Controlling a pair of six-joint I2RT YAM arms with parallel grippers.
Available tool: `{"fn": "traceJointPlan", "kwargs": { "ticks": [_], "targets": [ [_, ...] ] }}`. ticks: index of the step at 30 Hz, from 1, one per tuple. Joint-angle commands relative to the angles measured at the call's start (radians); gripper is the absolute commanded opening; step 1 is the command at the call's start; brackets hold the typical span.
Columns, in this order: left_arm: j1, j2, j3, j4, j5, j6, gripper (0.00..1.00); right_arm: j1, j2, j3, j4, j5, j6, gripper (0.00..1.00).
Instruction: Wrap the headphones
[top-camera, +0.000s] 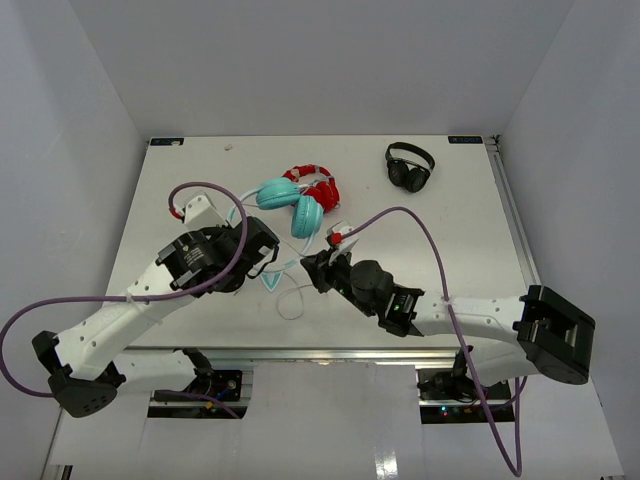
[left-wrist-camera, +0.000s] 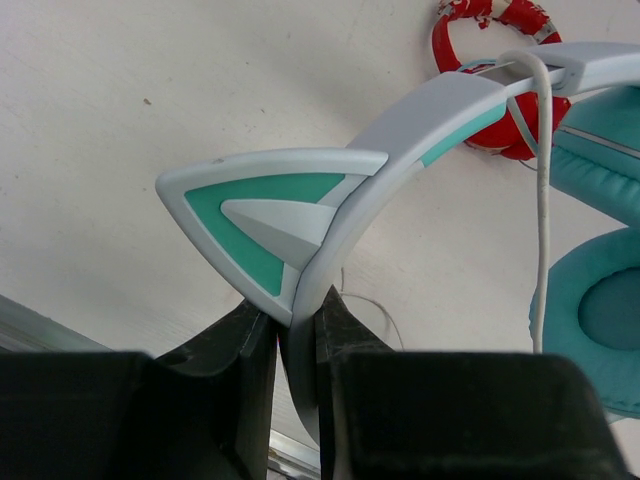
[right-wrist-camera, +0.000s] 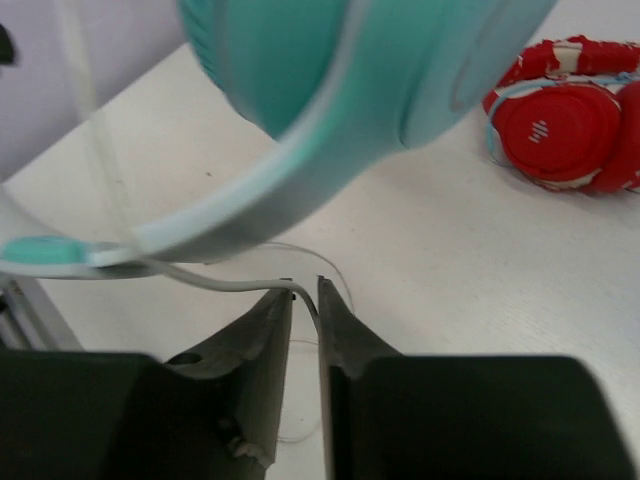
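Observation:
The teal headphones (top-camera: 292, 205) are in the middle of the table, ear cups toward the back. My left gripper (top-camera: 264, 256) is shut on their pale headband (left-wrist-camera: 400, 120), just below a cat-ear point (left-wrist-camera: 260, 210), in the left wrist view (left-wrist-camera: 297, 312). A teal ear cup (left-wrist-camera: 590, 320) and the thin white cable (left-wrist-camera: 543, 200) show at the right of that view. My right gripper (top-camera: 316, 268) is slightly open around the white cable (right-wrist-camera: 220, 283) in the right wrist view (right-wrist-camera: 305, 290), under a teal ear cup (right-wrist-camera: 340, 60). Slack cable loops on the table (top-camera: 292, 302).
Red headphones (top-camera: 320, 186) lie right behind the teal ones, touching or nearly so; they also show in the right wrist view (right-wrist-camera: 560, 130). Black headphones (top-camera: 410, 166) sit at the back right. White walls close in the table (top-camera: 450, 260) on three sides.

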Motion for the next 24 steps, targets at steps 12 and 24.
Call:
{"fn": "traceJointPlan", "kwargs": {
  "ticks": [12, 24],
  "targets": [
    [-0.006, 0.001, 0.083, -0.009, 0.01, -0.072, 0.0, 0.003, 0.074, -0.097, 0.273, 0.034, -0.136, 0.43],
    [-0.006, -0.05, 0.088, 0.03, 0.053, -0.053, 0.0, 0.013, 0.087, -0.234, 0.584, 0.003, -0.321, 0.58]
  ]
}}
